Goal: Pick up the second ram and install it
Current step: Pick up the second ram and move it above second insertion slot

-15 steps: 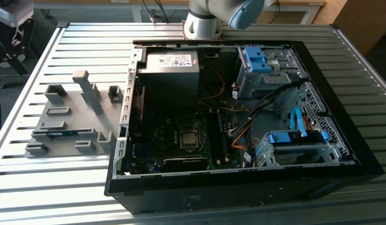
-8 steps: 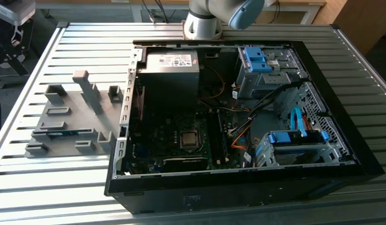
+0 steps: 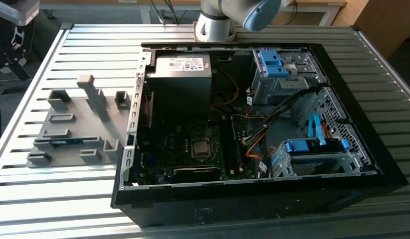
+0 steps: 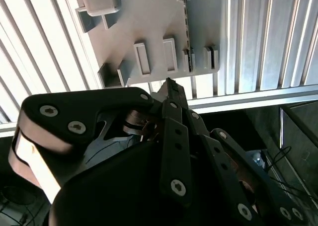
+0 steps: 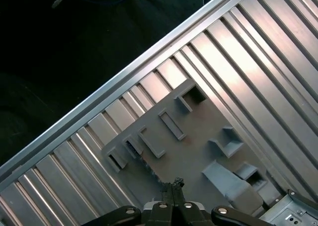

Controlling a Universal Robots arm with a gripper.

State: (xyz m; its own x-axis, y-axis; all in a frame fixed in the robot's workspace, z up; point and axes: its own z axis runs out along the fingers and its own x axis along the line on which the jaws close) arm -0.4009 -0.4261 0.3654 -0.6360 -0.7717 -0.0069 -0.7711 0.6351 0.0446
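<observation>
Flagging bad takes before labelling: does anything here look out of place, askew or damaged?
Nothing stands out. The second ram sits level in the grey fixture at the exterior view's left, the open computer case lies flat on the slatted table, and nothing looks spilled or broken.

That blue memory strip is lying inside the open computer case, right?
Not inside. The exterior view shows the blue memory strip lying on the grey fixture, outside the open computer case, to the exterior view's left of it.
</observation>
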